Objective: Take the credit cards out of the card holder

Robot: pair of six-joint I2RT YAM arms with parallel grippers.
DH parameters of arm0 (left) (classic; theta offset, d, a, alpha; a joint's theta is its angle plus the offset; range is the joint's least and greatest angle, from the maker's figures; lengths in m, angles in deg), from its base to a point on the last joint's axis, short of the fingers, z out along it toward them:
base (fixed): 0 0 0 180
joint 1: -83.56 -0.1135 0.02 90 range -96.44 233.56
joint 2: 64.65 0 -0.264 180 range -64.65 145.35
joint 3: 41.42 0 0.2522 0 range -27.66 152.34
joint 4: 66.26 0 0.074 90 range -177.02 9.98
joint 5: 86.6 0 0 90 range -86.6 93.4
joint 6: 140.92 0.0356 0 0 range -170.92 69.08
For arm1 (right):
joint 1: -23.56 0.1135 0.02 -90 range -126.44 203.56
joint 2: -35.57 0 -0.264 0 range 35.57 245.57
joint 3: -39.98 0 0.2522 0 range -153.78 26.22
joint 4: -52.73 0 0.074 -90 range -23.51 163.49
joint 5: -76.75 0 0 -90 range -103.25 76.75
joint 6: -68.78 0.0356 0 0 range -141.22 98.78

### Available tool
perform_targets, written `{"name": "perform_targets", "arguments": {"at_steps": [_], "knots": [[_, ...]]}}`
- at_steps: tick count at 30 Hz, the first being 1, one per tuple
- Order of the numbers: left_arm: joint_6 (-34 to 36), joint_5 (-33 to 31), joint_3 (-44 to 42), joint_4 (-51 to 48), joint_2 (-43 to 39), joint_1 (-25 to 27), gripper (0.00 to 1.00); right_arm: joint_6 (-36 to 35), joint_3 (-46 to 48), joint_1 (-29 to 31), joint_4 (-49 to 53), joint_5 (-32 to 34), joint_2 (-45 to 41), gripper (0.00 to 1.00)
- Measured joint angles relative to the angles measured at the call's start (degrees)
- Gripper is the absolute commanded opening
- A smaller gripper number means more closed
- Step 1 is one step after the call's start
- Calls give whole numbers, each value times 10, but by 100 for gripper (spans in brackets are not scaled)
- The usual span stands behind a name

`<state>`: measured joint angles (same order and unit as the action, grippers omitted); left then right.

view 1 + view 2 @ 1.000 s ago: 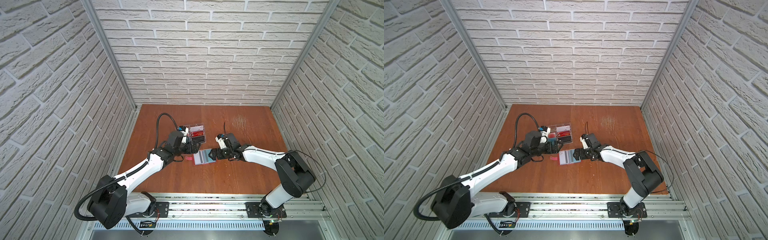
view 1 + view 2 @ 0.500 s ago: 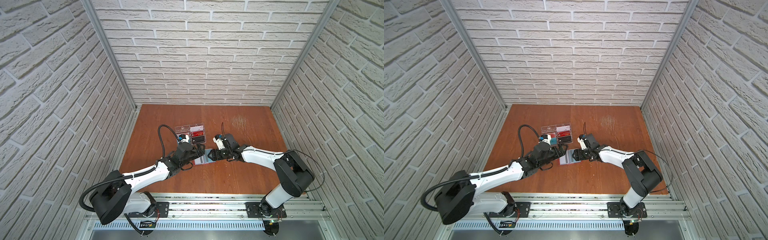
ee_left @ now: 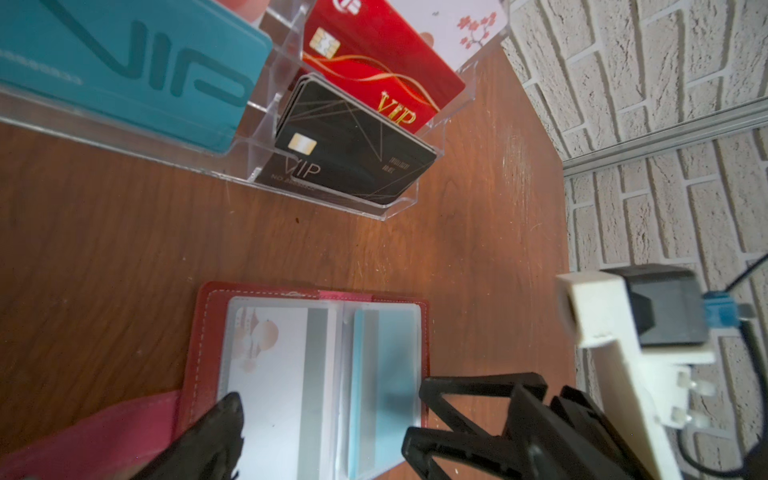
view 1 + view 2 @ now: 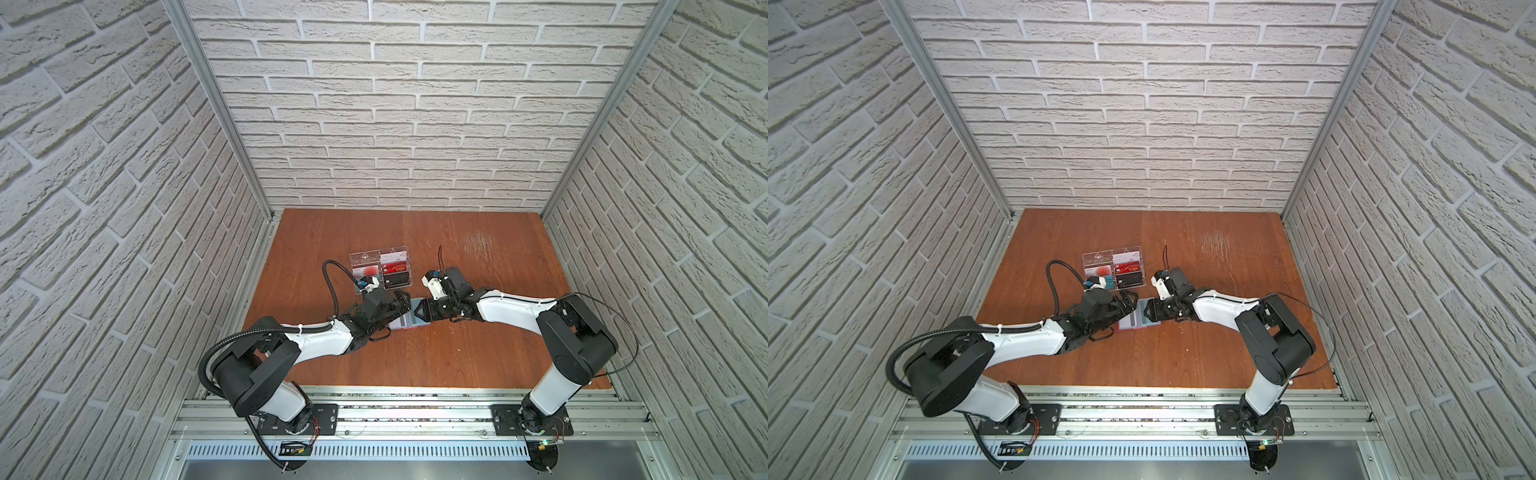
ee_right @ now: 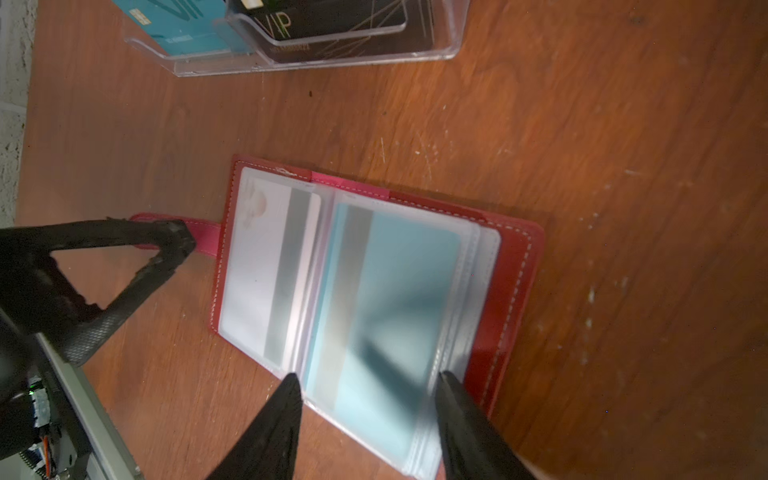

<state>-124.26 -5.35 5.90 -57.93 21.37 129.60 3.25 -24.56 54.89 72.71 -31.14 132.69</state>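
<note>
Holder [image 5: 519,266] open flat on counter [image 5: 623,166]. My left fingers [image 4: 402,302] wide, over strap [image 5: 203,237], likely to pin it; right fingers [image 5: 370,390] half-open, straddling teal card [image 5: 395,291] for pull.

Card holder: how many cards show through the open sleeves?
2. A white card on the card holder's page nearer the strap; a teal card on the other page, which the right hand straddles. Sleeves stacked beneath may hide more.

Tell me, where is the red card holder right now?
In both top views the card holder lies open near the middle of the wooden table, just nearer the robot than the clear tray, between the left pincer and the right pincer.
</note>
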Motion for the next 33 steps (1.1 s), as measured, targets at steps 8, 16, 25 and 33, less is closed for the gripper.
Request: {"name": "perform_targets", "arguments": {"at_steps": [8, 16, 25, 33], "knots": [[-10, -3, -18, 17, 10, 7, 98, 4, -1, 0, 2, -3, 0, 50], [-16, -12, -37, 35, 14, 14, 98, 4, -15, 0, 19, 1, 8, 49], [-24, -21, -51, 63, 16, 18, 98, 4, -27, 0, 28, 4, 26, 46], [-29, -28, -56, 79, 19, 20, 98, 4, -32, 0, 35, 7, 29, 46]]}}
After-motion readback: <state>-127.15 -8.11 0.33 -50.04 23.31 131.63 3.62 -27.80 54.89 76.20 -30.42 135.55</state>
